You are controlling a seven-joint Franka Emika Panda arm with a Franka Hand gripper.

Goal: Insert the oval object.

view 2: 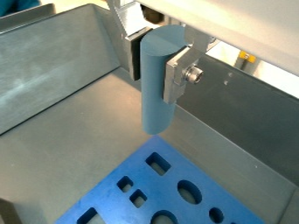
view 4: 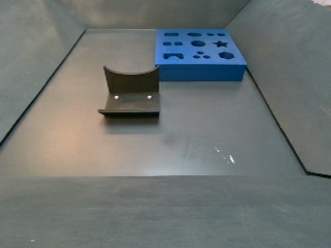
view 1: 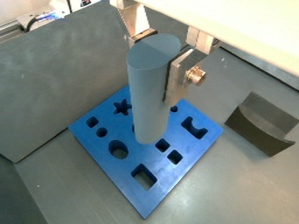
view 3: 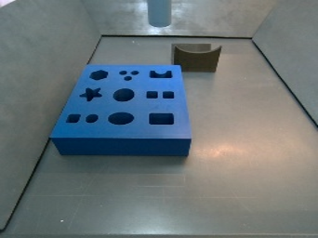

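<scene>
My gripper [view 1: 158,61] is shut on the oval object [view 1: 149,98], a slim pale grey-blue peg that hangs upright between the silver fingers [view 1: 179,77]. Both wrist views show this grip [view 2: 156,66], with the peg [view 2: 156,105] held near its upper end. The blue block [view 1: 140,171] with several shaped holes lies on the floor below, and the peg's lower end is in the air, clear of it. In a side view only the peg's lower end [view 3: 158,11] shows, high above and behind the blue block [view 3: 125,107]. The gripper itself is out of both side views.
A brown block with a curved notch [view 3: 195,56] stands on the floor beside the blue block, also seen in a wrist view [view 1: 263,124] and a side view [view 4: 130,94]. Grey metal walls [view 2: 59,70] enclose the floor. The blue block [view 4: 198,53] sits near a far wall.
</scene>
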